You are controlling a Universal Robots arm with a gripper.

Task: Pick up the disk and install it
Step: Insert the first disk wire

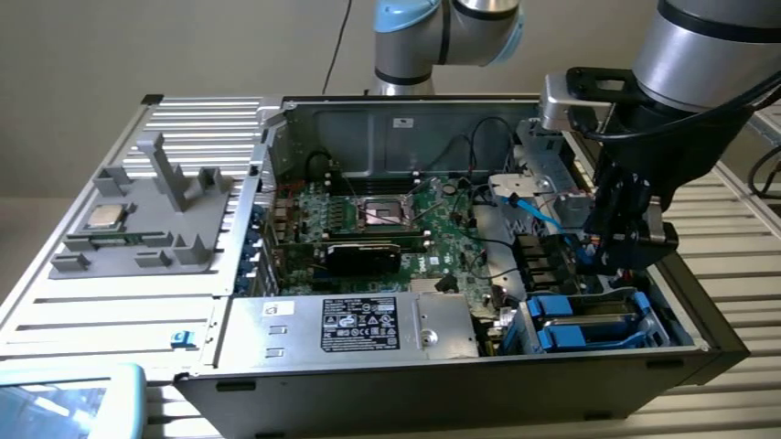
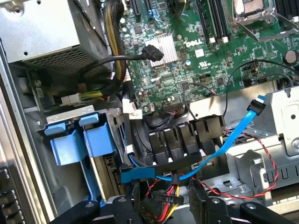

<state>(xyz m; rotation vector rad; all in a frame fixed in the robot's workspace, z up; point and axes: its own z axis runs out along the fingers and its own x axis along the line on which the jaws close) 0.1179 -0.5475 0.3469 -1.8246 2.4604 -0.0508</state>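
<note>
Legible in white on the green motherboard: "DELL", just beside a small finned heatsink. On the silver power supply, at the near edge of the open computer case, a black-and-white label with print not readable. Likewise a white sticker on the case's far wall.

Reaching in from the exterior view's upper right: the arm, silver forearm steeply inclined, black wrist turned downward. Pointing down into the right side of the case: the claw, above a bundle of cables and a row of black connectors. Spread wide, fingers well apart, gripping nothing; between them only red, yellow and black wires lying lower down.

Seated in the drive cage at the near right corner of the case: the disk, blue carrier handles turned upward, grey body mostly hidden between the blue parts. Near the claw, on its near side, but not touching it.

Running below the claw: a bright blue flat cable.

On the slatted bench at the exterior view's left: a grey fixture carrying a small square silver chip.
</note>
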